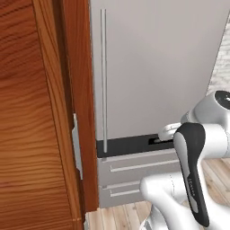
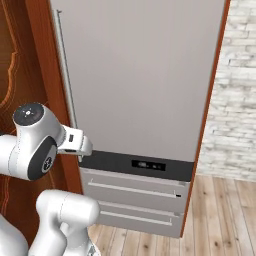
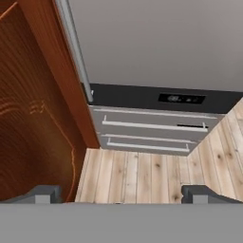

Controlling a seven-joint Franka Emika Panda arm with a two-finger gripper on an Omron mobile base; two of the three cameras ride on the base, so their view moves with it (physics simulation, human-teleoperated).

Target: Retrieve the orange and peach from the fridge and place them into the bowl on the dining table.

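Hand view: fridge (image 3: 156,42) lt grey, door shut, vert bar handle (image 3: 75,47); fingers (image 3: 47,193) wide apart, empty.

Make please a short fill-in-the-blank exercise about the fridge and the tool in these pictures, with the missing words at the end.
1. The door of the fridge is ____.
2. The long bar handle stands on the door's ____ side in both base views.
3. Below the dark display strip, the fridge has ____ grey drawers.
4. The tool is ____ and holds nothing.

Missing words: closed; left; two; open
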